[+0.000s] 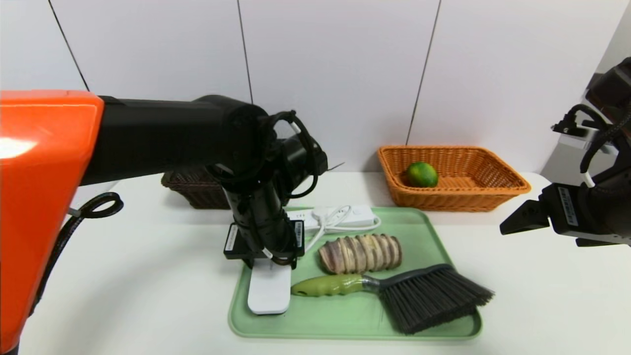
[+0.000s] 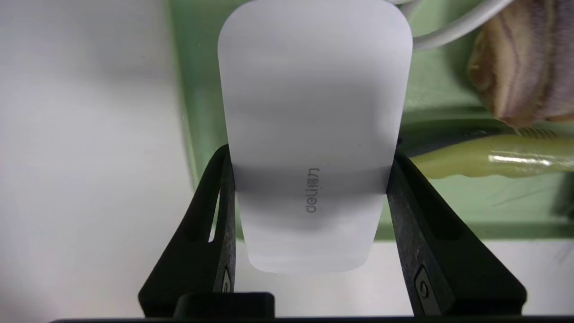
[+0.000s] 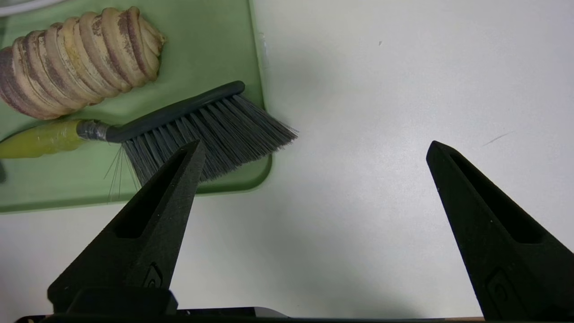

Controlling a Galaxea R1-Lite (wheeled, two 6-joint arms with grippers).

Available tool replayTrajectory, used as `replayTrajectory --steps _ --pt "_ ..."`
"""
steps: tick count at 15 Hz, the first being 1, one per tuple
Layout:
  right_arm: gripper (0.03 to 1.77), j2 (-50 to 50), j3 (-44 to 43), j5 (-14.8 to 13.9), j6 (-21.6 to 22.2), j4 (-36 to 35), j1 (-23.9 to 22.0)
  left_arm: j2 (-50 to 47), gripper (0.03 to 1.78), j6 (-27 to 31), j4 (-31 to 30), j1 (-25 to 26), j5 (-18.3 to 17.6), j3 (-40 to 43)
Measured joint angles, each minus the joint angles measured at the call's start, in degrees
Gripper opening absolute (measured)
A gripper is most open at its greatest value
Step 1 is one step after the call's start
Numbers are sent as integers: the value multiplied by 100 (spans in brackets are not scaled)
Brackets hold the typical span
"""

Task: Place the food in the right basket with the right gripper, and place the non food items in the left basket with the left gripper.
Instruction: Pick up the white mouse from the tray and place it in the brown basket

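White tabletop [image 1: 148, 296] carries a green tray [image 1: 434, 246] at lower centre. Left gripper [image 2: 309, 179], on the orange-shelled arm reaching in from the left edge, points steeply down over the tray's left rim, jaws clamped on the sides of the flat white case [image 1: 268, 293]. Right gripper [image 3: 314, 152] hangs at the right edge above bare tabletop, jaws wide apart. Roll [image 1: 360, 254], brush [image 1: 409, 293] and power strip [image 1: 345, 217] lie on the tray; lime [image 1: 421, 174] sits in the orange basket [image 1: 493, 197], upper right; dark basket [image 1: 192, 190] stands behind the left arm
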Motion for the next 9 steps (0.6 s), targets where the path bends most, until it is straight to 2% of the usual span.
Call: replayTrajectory --steps 3,5,9 --pt "171 0 0 2 0 -2 0 -467 97 206 172 30 46 -361" --pt "171 0 -7 0 0 -2 0 -957 97 667 -16 261 157 -441" --pt "171 9 -11 2 -20 -2 0 -1635 97 1370 -1106 1458 240 -477"
